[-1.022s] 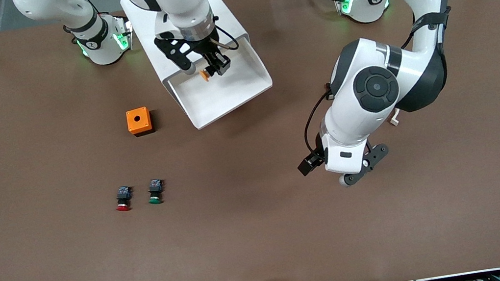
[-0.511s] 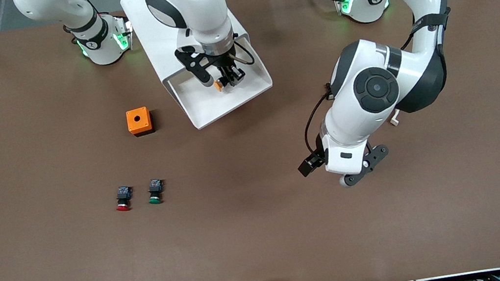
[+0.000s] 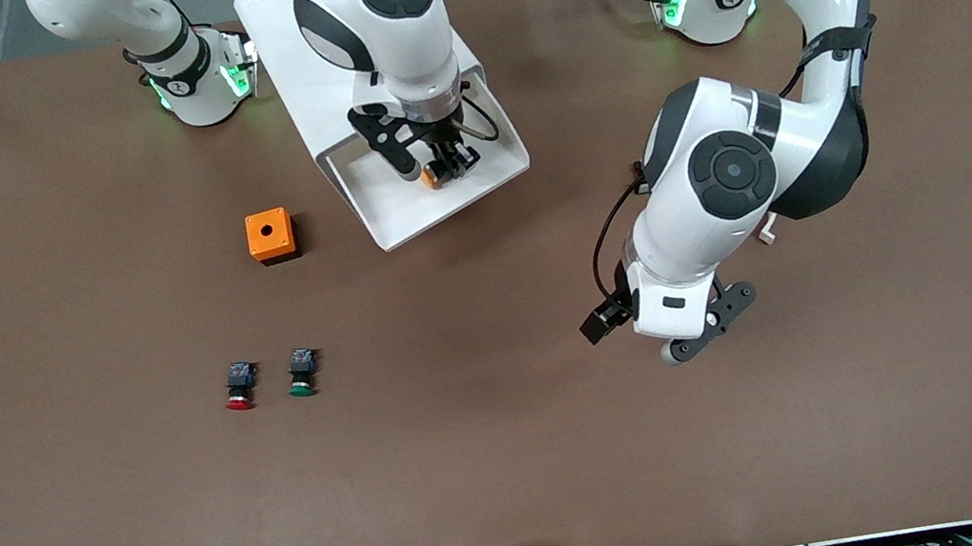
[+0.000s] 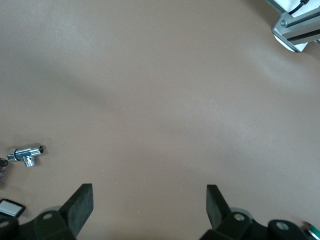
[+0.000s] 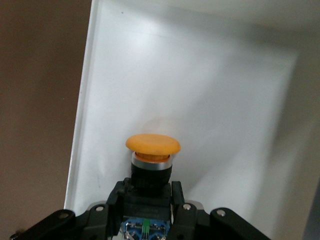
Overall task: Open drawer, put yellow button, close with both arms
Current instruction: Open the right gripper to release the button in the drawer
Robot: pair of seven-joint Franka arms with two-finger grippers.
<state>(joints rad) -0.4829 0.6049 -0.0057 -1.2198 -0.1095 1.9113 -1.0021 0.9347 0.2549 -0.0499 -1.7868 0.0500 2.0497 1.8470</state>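
The top drawer of the white cabinet stands pulled out, a shallow white tray. My right gripper is over the drawer's middle, low above its floor, shut on the yellow button. In the right wrist view the fingers clamp the button's black body, and the yellow-orange cap points sideways. My left gripper waits over bare table toward the left arm's end. It is open and empty in the left wrist view.
An orange box with a round hole sits beside the drawer toward the right arm's end. A red-capped button and a green-capped button lie nearer the camera. A small chrome fitting lies on the table.
My right gripper has carried the yellow button from beside the cabinet's front out over the drawer's middle and lower. The left arm has not moved.
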